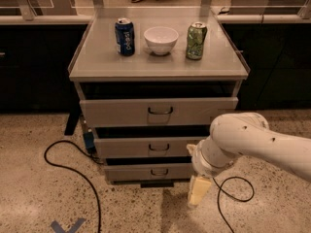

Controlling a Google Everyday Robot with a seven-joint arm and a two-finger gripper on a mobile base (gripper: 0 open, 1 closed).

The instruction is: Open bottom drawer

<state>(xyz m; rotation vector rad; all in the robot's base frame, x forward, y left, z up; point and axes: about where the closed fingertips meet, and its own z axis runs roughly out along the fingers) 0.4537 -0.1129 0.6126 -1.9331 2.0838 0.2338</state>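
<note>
The bottom drawer [146, 171] is the lowest, shallowest grey front of the cabinet, with a small dark loop handle [159, 172] at its centre. It sits nearly flush, with a dark gap above it. My gripper [198, 191] hangs from the white arm at the lower right, in front of the drawer's right end and slightly below it. It points down toward the floor and holds nothing that I can see.
The middle drawer [146, 147] and top drawer [158, 111] sit above. On the cabinet top stand a blue can [125, 37], a white bowl [161, 40] and a green can [196, 41]. Black cables [73, 171] lie on the speckled floor left and right.
</note>
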